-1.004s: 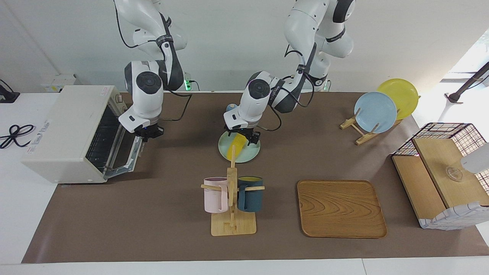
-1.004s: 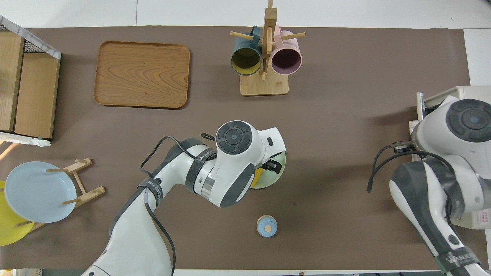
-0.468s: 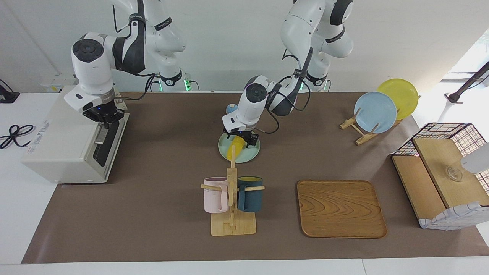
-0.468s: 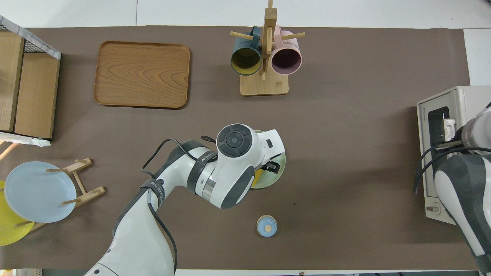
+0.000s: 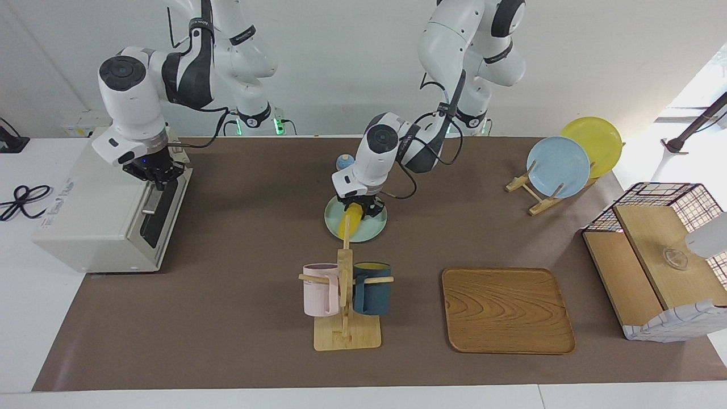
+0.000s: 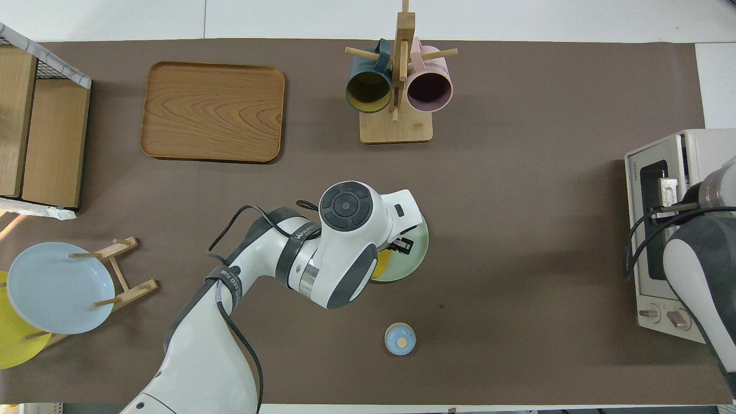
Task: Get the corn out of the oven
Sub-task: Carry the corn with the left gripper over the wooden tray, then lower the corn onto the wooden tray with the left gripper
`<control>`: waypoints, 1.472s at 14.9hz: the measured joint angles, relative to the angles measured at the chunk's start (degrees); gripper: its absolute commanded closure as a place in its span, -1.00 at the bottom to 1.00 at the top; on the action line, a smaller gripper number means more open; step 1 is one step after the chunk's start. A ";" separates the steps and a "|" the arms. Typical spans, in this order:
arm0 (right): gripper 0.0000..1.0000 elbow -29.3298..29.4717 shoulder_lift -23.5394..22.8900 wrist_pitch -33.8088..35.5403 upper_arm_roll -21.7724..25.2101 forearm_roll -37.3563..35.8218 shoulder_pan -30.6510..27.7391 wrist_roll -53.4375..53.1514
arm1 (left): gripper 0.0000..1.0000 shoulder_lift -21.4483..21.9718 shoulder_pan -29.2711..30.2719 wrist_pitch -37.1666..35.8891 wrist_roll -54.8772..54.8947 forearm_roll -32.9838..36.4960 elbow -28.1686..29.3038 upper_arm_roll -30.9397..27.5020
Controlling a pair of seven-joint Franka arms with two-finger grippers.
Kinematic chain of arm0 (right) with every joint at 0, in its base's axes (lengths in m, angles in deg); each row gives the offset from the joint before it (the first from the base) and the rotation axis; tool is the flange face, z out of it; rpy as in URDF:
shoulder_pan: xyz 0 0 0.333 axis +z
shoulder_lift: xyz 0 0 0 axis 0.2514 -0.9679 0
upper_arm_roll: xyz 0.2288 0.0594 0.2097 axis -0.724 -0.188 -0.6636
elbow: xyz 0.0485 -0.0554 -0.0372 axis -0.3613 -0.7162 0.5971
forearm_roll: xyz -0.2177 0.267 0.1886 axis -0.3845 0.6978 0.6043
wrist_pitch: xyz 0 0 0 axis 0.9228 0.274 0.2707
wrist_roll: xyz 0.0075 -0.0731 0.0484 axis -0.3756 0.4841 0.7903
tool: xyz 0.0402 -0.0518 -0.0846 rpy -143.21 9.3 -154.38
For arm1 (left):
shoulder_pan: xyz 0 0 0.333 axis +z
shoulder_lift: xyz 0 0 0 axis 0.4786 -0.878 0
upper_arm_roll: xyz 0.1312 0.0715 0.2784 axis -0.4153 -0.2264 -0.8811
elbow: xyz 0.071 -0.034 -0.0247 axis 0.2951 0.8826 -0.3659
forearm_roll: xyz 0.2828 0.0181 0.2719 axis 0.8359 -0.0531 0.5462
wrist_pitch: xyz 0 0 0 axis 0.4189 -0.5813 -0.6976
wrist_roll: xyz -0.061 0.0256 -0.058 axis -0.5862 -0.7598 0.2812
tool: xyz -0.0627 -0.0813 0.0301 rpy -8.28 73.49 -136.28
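The corn (image 5: 347, 223) is a yellow cob that lies on a pale green plate (image 5: 373, 229) at the middle of the table, outside the oven. My left gripper (image 5: 356, 209) is down on the plate, shut on the cob's middle. In the overhead view the left wrist hides most of the corn (image 6: 380, 262). The off-white oven (image 5: 93, 210) stands at the right arm's end with its dark glass door (image 5: 157, 211) closed. My right gripper (image 5: 155, 175) hangs at the door's top edge, just above the bar handle.
A wooden mug rack (image 5: 345, 332) with a pink and a dark teal mug stands farther from the robots than the plate. A wooden tray (image 5: 507, 310), a plate rack (image 5: 559, 166) with blue and yellow plates, a wire-sided wooden box (image 5: 653, 261) and a small blue knob-like piece (image 5: 343, 162) also stand here.
The oven door, down one second ago, now stands closed, and my right gripper has risen to its top edge. My left gripper has closed on the corn on the plate.
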 measured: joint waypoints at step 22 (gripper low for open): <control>-1.00 22.65 -1.11 24.25 -3.05 14.58 6.66 -7.52 | 0.97 -13.98 31.16 -11.46 1.91 6.46 -28.74 -3.87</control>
